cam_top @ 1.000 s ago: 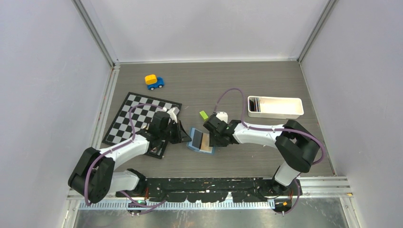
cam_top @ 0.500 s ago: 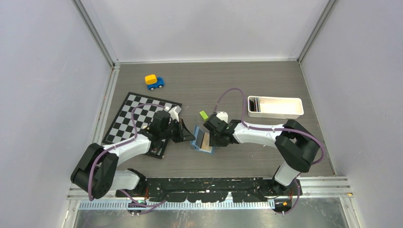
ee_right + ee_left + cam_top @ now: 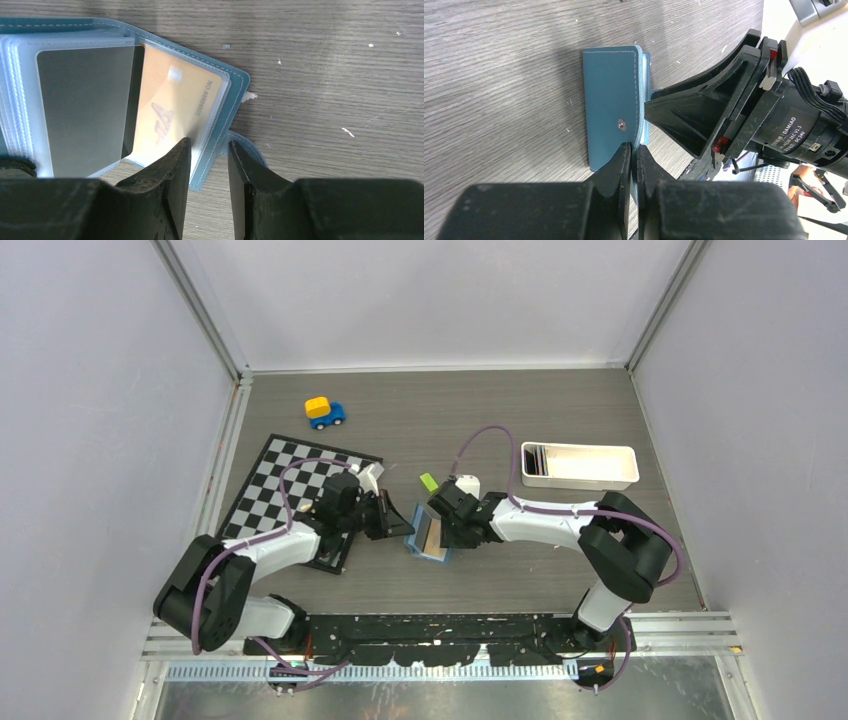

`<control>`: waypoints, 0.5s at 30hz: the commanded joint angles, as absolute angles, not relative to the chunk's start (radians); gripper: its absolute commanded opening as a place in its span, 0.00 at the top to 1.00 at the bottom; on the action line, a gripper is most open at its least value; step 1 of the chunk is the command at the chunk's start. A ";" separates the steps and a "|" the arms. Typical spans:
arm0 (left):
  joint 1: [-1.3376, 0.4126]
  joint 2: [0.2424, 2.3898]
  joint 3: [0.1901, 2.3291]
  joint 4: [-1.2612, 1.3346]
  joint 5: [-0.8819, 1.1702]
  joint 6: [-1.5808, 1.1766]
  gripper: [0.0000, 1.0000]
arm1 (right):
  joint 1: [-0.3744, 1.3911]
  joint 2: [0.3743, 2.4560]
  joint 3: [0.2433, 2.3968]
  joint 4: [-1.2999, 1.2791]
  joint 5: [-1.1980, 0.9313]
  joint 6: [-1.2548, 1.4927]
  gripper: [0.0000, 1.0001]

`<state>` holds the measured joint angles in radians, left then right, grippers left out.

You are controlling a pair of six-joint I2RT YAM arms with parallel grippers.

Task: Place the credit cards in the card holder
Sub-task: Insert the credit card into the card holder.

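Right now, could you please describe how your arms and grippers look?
Both the left arm and right arm have white links between bulky black joints, with a purple cable looping along each. The left gripper and right gripper have matte black wedge-shaped fingers; one motor label reads DAMIAO.

Lab cell; blank walls [image 3: 430, 300], aluminium framing [image 3: 200, 308]

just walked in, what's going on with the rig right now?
Both arms are on the blue card holder mid-table. The left hand pinches its outer cover at the edge, folding it closed. The right hand straddles the opposite edge; whether it clamps is unclear. A tan-gold card and a grey card sit in its clear sleeves. What look like more dark cards lie in the white tray.
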<state>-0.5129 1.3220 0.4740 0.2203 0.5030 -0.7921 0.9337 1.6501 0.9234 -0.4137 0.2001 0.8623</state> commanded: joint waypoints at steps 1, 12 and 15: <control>-0.514 1.349 0.457 0.283 0.525 -0.804 1.00 | 0.939 1.725 0.903 -0.348 0.155 0.889 0.63; -0.514 1.362 0.456 0.307 0.541 -0.805 1.00 | 0.938 1.732 0.907 -0.349 0.150 0.888 0.63; -0.514 1.369 0.457 0.316 0.550 -0.806 1.00 | 0.939 1.735 0.908 -0.349 0.149 0.889 0.63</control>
